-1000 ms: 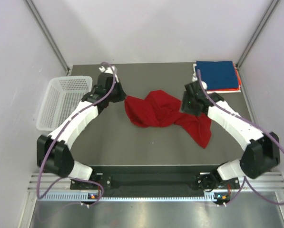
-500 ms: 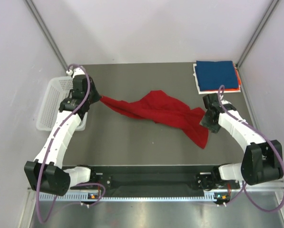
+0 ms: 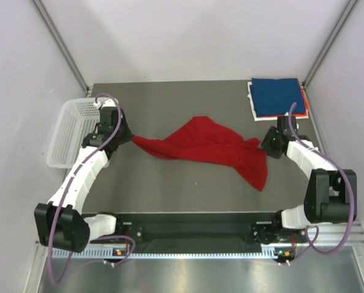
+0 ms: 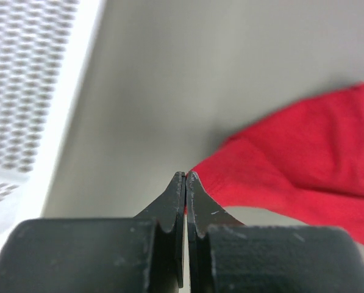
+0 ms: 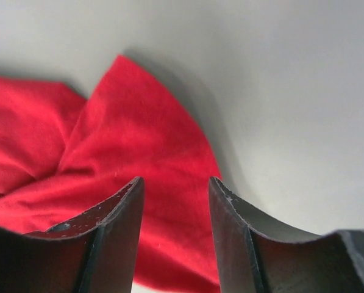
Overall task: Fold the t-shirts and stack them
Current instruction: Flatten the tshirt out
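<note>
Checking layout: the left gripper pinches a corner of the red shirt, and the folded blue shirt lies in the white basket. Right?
No. The left gripper does pinch a corner of the red shirt, but the folded blue shirt lies at the far right corner of the table, not in the white basket: see the top view.

The right claw (image 5: 175, 181) hangs with its jaws apart over a rumpled red t-shirt (image 5: 139, 137) on the grey table (image 5: 279, 73).

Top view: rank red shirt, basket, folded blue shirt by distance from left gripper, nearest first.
1. red t-shirt, its corner pinched in the left gripper, table centre.
2. basket, just left of it.
3. blue t-shirt, far right corner.
</note>
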Controlling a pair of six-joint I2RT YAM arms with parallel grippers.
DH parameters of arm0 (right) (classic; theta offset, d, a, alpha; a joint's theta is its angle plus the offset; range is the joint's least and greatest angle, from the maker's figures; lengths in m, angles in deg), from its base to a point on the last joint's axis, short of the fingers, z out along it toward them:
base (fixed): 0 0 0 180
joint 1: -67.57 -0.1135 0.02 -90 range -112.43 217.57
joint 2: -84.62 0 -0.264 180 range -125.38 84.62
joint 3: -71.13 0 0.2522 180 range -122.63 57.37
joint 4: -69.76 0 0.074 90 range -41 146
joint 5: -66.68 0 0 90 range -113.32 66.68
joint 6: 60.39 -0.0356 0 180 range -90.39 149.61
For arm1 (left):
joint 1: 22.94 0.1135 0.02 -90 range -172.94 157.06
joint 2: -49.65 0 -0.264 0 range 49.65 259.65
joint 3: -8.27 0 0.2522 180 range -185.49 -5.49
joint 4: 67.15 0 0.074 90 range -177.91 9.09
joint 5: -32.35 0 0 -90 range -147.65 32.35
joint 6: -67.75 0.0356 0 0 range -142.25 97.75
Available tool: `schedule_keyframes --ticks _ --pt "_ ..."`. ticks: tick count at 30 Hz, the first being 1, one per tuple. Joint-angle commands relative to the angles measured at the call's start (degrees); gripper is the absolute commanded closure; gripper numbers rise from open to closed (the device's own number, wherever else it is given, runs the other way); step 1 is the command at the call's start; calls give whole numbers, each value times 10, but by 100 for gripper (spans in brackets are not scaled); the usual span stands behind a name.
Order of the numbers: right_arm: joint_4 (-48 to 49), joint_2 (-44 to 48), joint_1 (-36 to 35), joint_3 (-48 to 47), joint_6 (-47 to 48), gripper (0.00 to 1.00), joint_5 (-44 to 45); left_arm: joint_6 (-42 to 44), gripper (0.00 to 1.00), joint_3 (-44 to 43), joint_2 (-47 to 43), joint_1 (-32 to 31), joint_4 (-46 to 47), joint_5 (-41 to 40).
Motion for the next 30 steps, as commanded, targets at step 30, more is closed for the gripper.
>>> schedule_keyframes --ticks 30 --pt "185 -24 57 62 88 51 -156 9 100 -65 36 21 -42 -130"
